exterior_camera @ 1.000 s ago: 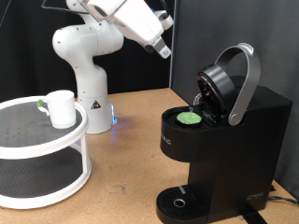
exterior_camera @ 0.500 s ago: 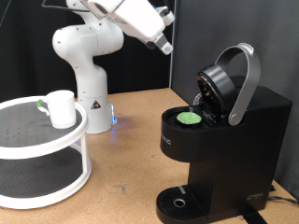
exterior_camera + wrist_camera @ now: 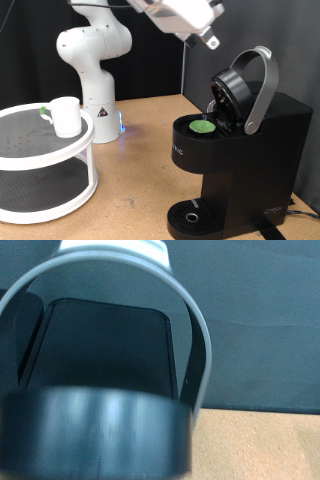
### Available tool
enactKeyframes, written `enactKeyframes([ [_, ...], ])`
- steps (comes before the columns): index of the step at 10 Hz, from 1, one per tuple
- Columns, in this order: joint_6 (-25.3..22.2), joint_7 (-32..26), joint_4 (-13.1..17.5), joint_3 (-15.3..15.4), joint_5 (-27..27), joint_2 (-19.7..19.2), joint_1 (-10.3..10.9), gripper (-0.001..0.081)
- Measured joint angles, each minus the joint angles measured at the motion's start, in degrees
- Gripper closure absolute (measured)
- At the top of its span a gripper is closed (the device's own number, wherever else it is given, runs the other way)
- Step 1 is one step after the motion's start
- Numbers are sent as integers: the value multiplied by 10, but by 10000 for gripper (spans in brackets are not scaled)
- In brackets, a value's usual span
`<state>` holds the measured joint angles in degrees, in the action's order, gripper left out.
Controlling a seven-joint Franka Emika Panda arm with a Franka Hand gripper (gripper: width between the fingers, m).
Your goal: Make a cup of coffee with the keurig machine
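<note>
The keurig machine point(image 3: 235, 150) stands at the exterior view's right with its lid point(image 3: 238, 90) and silver-grey handle point(image 3: 262, 85) raised. A green-topped pod point(image 3: 203, 127) sits in its open holder. My gripper point(image 3: 209, 41) is high at the exterior view's top, above and a little left of the raised lid, touching nothing and holding nothing that shows. The wrist view looks onto the handle's arch point(image 3: 195, 335) and the blurred black lid point(image 3: 95, 440); my fingers do not show there. The cup point(image 3: 66, 115) stands on the top tier of a white round rack point(image 3: 30, 150) at the left.
The arm's white base point(image 3: 92, 70) stands behind the rack, with a blue light at its foot. The machine's round drip tray point(image 3: 190, 217) has nothing on it. Bare brown tabletop point(image 3: 135, 160) lies between the rack and the machine.
My gripper has moved to the exterior view's right and slightly up, from above the table's middle to above the machine's raised lid. The cup, pod and machine have not moved.
</note>
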<state>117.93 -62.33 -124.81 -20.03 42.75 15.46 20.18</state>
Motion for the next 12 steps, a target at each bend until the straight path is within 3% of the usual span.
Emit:
enactKeyframes([
  [4,5,21,29,26,-1,-26,12,1],
  [6,-84,43,48,18,-2,-32,11,1],
  [7,-100,55,59,17,4,-36,11,1],
  [10,-67,69,67,31,33,-37,15,1],
  [12,-97,88,82,38,33,-42,20,1],
])
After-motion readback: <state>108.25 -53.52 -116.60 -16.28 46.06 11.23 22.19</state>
